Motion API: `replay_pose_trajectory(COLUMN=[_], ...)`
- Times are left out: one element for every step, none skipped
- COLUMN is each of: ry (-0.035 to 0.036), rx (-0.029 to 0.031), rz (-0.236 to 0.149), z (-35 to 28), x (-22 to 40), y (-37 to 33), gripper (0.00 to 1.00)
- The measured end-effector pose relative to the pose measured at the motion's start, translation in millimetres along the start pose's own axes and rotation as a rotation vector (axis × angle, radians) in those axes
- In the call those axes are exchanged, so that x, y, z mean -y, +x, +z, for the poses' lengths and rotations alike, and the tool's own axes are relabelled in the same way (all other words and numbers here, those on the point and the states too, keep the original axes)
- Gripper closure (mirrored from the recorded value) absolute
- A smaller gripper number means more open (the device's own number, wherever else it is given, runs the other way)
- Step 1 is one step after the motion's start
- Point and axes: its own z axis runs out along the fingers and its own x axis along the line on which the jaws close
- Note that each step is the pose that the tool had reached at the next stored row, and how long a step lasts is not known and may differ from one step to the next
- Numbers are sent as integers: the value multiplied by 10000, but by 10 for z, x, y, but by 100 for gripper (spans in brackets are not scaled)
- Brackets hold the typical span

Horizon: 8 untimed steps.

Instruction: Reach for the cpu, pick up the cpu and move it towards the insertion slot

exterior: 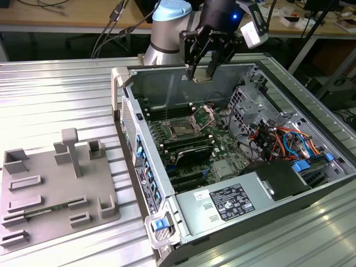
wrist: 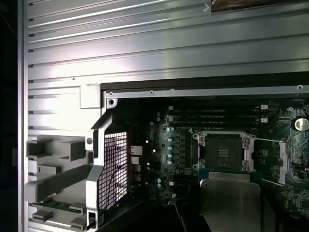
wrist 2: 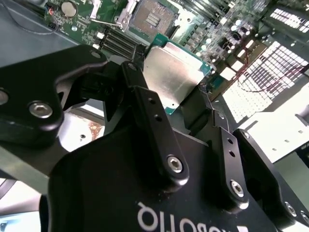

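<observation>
- Grey plastic fixture tray point(exterior: 33, 222) with upright pegs and holders lies on the ribbed aluminium table point(exterior: 50, 100) at the exterior view's left; it sits close beside the open computer case point(exterior: 167, 245)
- Green motherboard point(exterior: 189, 139) lies flat inside that case; near its middle the insertion slot point(exterior: 182, 129), a square dark socket with a brownish centre framed in shiny metal, lies uncovered, its hinged clamp point(exterior: 206, 114) swung up beside it
- Black robot gripper point(exterior: 204, 71) hangs above the case's far wall, over the board; its jaws are clamped on the cpu point(exterior: 203, 77), a small flat square chip with a silvery metal face
- Seen in the second wrist view, the cpu point(wrist 2: 174, 77) sits between the black fingers point(wrist 2: 145, 106), clear of the board; the insertion slot point(wrist 2: 152, 18) lies beyond it
- Seen in the first wrist view, the cpu point(wrist: 231, 198) hangs near the insertion slot point(wrist: 223, 152), not over it
</observation>
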Motion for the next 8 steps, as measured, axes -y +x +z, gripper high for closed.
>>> replay_pose_trajectory(ry=[-4,-6,-8,-8,-8,-10,-10,-11], rx=[-1,-1,-1,-2,-2,-2,-3,-2], rz=[8,61,108,132,167,194,197,197], z=[13,33,47,55,65,72,75,76], x=[-12,-27,-38,-48,-70,-98,-118,-157], y=[-1,-2,-2,-2,-3,-4,-4,-5], gripper=[45,45,45,45,45,45,45,45])
